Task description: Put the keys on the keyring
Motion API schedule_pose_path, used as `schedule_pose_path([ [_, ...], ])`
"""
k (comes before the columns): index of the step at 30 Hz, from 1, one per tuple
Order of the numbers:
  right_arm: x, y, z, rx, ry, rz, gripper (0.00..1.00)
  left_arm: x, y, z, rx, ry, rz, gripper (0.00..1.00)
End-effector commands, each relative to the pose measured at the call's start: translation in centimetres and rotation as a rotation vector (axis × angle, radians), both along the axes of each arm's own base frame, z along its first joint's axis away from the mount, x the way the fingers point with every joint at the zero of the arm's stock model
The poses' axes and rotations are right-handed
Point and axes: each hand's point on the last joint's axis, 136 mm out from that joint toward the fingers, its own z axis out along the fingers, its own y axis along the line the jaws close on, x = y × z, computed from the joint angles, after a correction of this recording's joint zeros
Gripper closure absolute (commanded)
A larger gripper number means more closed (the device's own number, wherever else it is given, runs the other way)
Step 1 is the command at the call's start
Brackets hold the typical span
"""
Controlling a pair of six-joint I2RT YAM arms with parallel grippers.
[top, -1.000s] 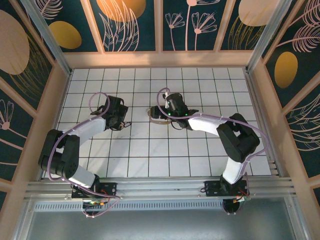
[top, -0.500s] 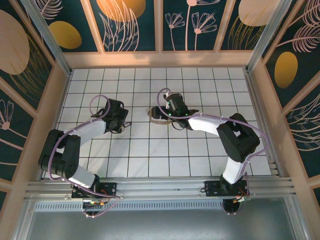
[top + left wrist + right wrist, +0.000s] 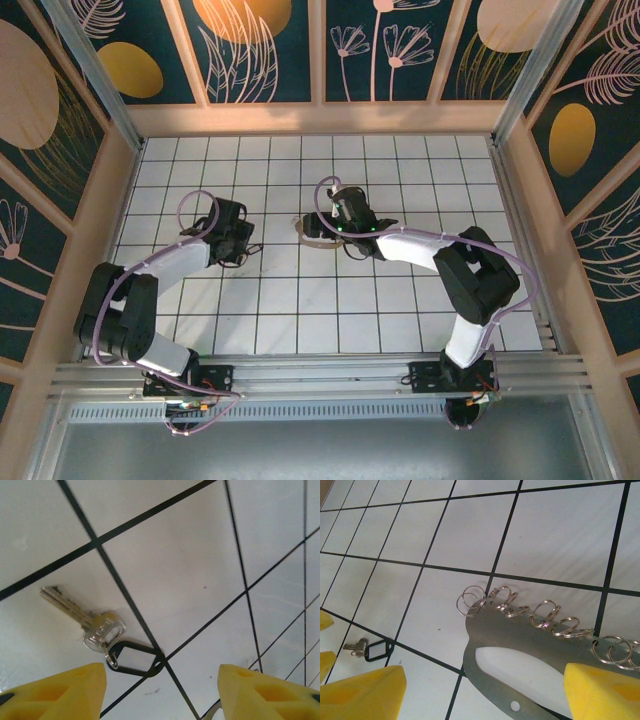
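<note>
Left gripper [image 3: 160,685], spread, hovers near the key [image 3: 75,611] lying on the desk [image 3: 190,570], probably to pinch it. Right gripper [image 3: 485,692], spread, hovers over the keyring plate [image 3: 520,632], probably to steady it.

A silvery metal key [image 3: 94,626] lies flat on the white tiled table [image 3: 400,180], left of centre, with a black-framed rectangular tag [image 3: 134,658] joined at its head. Well apart to its right lies a flat grey metal keyring plate [image 3: 520,635], with a row of wire split rings [image 3: 506,604] along one edge.
</note>
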Motion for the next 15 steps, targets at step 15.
schedule_pose_path([
  [15, -0.1, -1.3, 0.6, -0.026, -0.026, -0.006, 0.17, 2.7, 2.0, -0.6, 0.362, -0.054, -0.272, 0.38],
])
